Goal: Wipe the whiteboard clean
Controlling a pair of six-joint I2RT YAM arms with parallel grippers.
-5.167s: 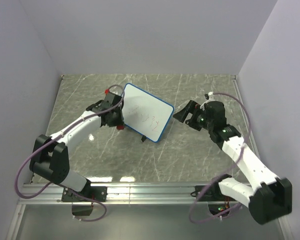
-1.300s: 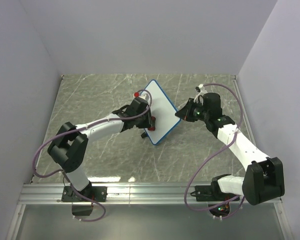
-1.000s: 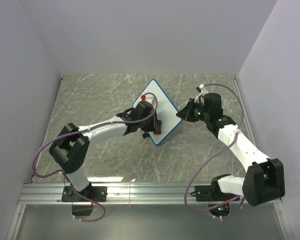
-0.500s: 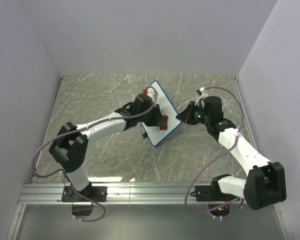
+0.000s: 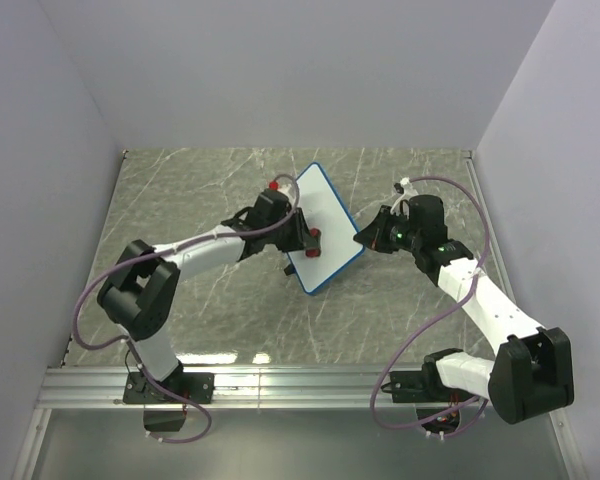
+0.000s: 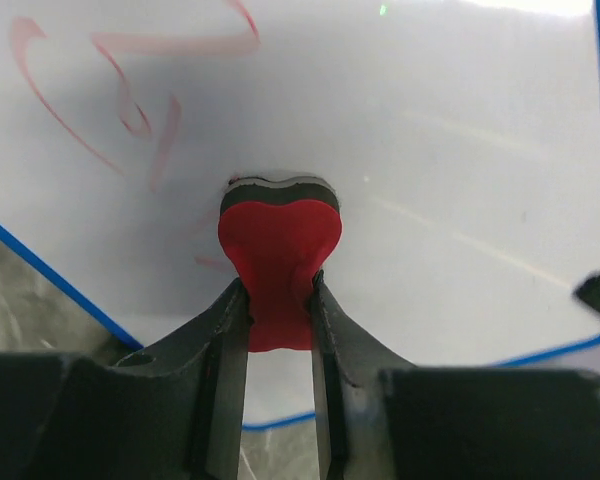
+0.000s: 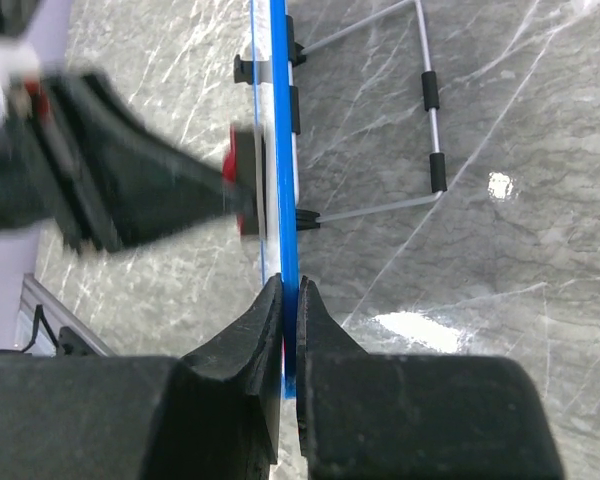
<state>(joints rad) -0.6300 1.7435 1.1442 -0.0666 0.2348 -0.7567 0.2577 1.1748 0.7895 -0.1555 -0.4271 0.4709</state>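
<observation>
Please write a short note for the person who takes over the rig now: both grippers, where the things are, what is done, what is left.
Left gripper: shut on the red eraser, which is pressed on the whiteboard face.
Right gripper: shut on the board's blue frame edge, steadying it.
Whiteboard: propped up on the table, between the two arms.
Done: most of the face is clean.
To do: red scribbles beside the eraser; wipe them.

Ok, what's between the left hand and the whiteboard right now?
A red eraser, clamped in the left hand, with its dark pad against the whiteboard. The left wrist view shows it plainly.
</observation>
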